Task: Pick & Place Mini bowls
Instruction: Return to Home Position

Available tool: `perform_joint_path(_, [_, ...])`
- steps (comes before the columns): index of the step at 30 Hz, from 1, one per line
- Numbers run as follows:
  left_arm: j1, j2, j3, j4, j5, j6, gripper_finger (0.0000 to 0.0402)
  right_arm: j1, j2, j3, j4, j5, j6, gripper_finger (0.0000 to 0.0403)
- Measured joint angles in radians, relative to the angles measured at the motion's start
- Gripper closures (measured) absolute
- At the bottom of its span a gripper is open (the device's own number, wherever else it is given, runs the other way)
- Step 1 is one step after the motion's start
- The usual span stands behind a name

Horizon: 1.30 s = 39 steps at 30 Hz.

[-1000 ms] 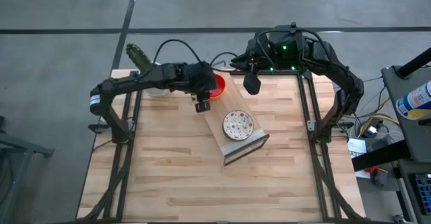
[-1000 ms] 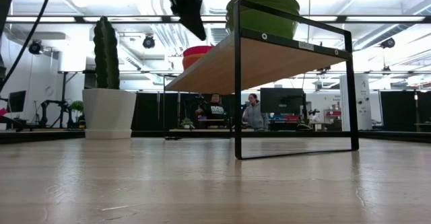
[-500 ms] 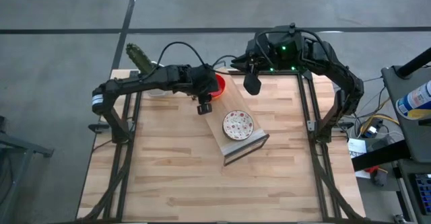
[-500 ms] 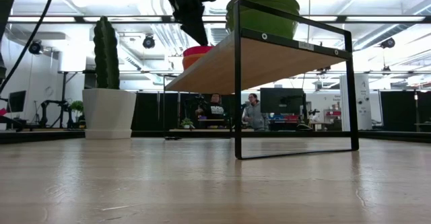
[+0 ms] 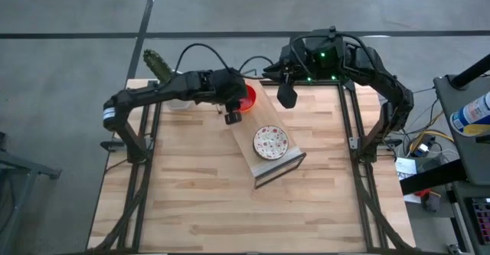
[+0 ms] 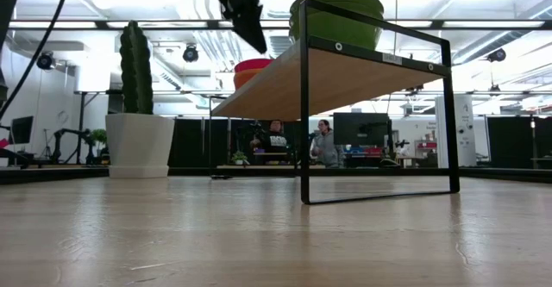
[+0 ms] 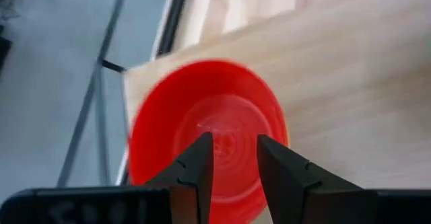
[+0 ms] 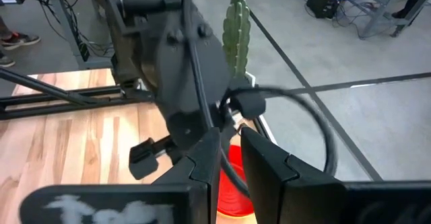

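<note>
Half spread, empty, hovering with left gripper point(image 7: 234, 138) beside the red bowl point(image 7: 168, 136). Waiting behind with right gripper point(image 8: 229, 133), narrowly parted.

tbl point(image 5: 230, 217) – wide bare planks | shelf point(image 5: 287, 163) ctr | cactus point(image 5: 157, 65) – left corner

**Arm Hardware — Visual Identification**

On my feed both arms are matte black with rounded joint housings. The left arm point(image 5: 164, 90) carries a white band point(image 5: 107, 116) near its mounted end and a black cable point(image 5: 195, 50) arching over its links. The right arm point(image 5: 383, 83) shows green indicator lights point(image 5: 321, 56) and bundled black cabling. The left gripper point(image 7: 234, 138) and right gripper point(image 8: 229, 131) each have two dark, angular fingers point(image 7: 195, 173) with bevelled tips — the right gripper's body bears a blurred pale marking point(image 8: 74, 207).
</note>
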Motion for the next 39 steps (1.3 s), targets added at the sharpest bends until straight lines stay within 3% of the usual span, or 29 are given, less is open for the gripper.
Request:
perform_joint_path(13, [-0.002, 0.009, -0.04, -0.005, 0.051, -0.001, 0.0293, 0.0, 0.0, 0.0, 0.0, 0.0, 0.0, 0.0346])
perform_joint_path(21, [0.009, -0.021, 0.007, -0.004, -0.021, -0.047, 0.0294, 0.0, 0.0, 0.0, -0.017, 0.0, 0.001, 0.0346])
perform_joint_path(25, [0.022, -0.062, 0.005, -0.006, 0.08, -0.143, 0.0318, -0.007, 0.0, -0.003, -0.056, -0.012, 0.003, 0.0362])
perform_joint_path(30, [0.025, -0.127, 0.005, 0.009, 0.192, -0.213, 0.0391, -0.026, -0.001, -0.012, -0.068, -0.093, 0.007, 0.0393])
perform_joint_path(39, [0.01, -0.299, 0.004, 0.099, 0.277, -0.305, 0.0401, -0.029, -0.079, -0.148, 0.057, -0.147, 0.0, 0.0394])
